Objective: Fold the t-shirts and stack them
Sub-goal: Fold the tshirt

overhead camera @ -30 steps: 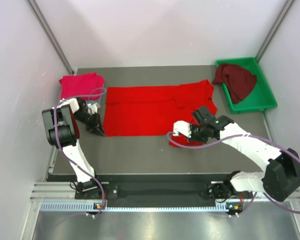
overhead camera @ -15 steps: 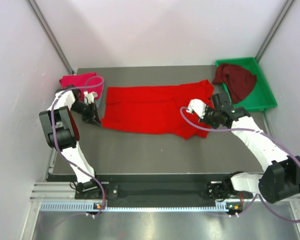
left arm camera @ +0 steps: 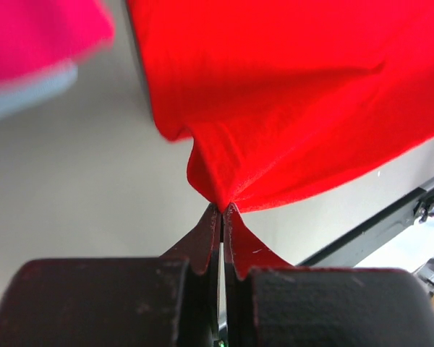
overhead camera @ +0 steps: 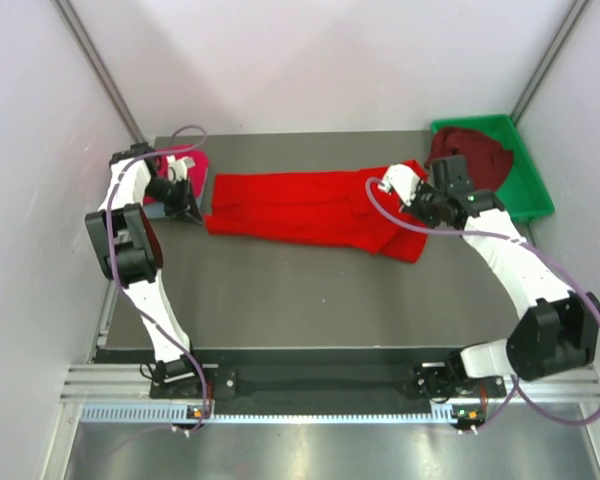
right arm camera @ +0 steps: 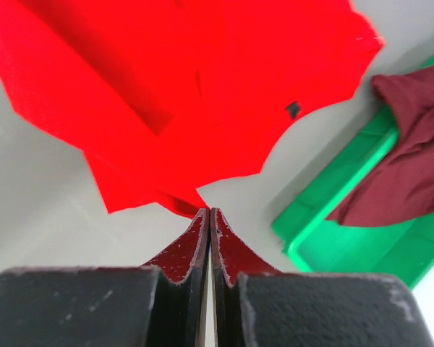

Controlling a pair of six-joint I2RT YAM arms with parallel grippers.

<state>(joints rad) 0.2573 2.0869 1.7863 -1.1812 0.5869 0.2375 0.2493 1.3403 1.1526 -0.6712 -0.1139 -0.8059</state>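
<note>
While both jaw pairs are pressed tight, each pinches cloth: left gripper (left arm camera: 222, 211) has the near-left corner of the bright red t-shirt (overhead camera: 300, 205), pulled into a peak; right gripper (right arm camera: 208, 211) nips a folded edge at its right end; shirt lies as a long band across the middle of the table (overhead camera: 280, 290), partly doubled over; crimson-pink t-shirt (overhead camera: 194, 170) sits far left, just beyond the left gripper; dark maroon t-shirt (overhead camera: 477, 152) is heaped in the green tray (overhead camera: 528, 197), far right corner.

Overhead; wrists far apart, apparently sharing red t-shirt (overhead camera: 300, 205).
</note>
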